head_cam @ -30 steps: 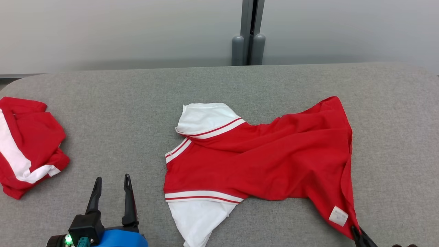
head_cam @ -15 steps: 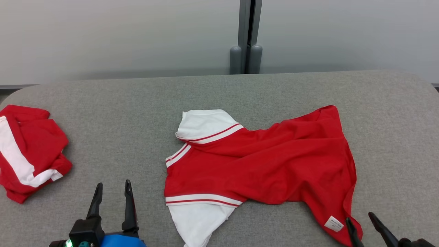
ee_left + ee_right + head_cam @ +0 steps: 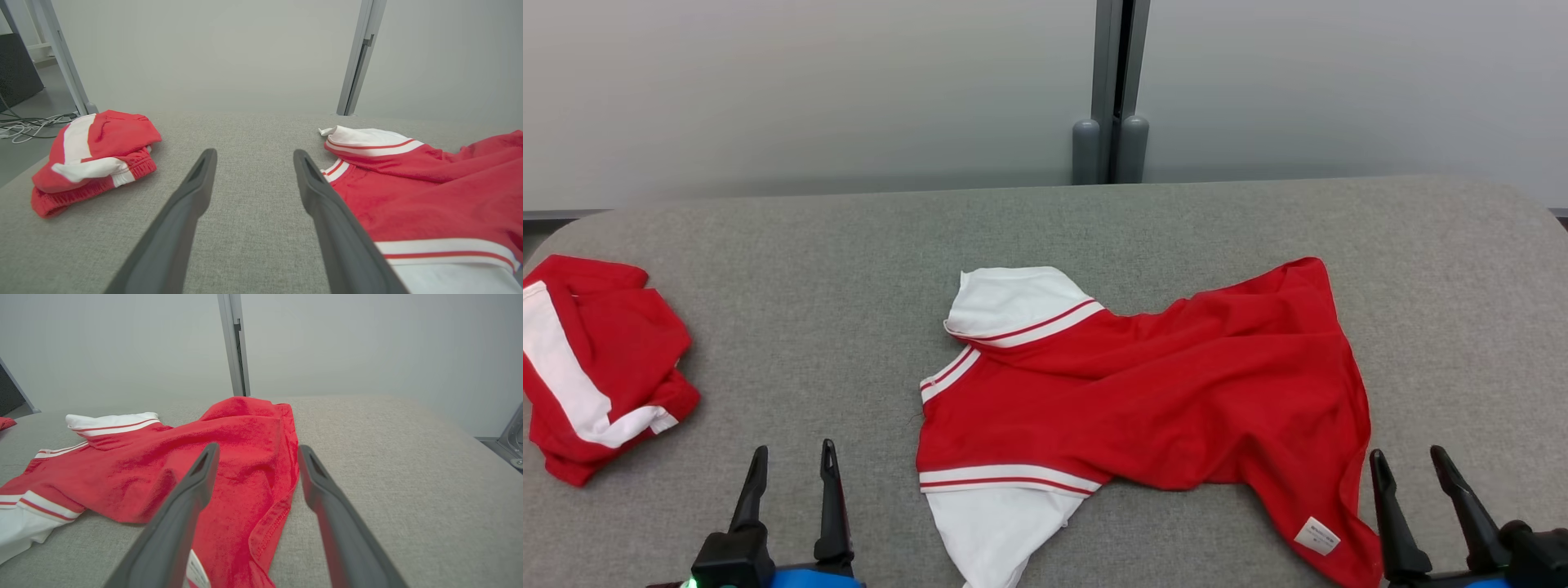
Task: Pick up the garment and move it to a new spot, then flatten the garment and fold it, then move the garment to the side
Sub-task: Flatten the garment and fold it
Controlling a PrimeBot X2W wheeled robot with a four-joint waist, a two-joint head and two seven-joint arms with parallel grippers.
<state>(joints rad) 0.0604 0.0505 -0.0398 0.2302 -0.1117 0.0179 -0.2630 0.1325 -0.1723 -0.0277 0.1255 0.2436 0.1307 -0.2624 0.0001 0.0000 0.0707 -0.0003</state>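
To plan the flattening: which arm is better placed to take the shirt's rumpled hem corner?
Probably right. The right gripper, open, stands beside the shirt's rumpled hem corner by the label; the left gripper, also open, is at the sleeve side, apart from the cloth.

bunched red-and-white cloth [image 3: 613, 351], perhaps shorts, on grey table [image 3: 809, 278]
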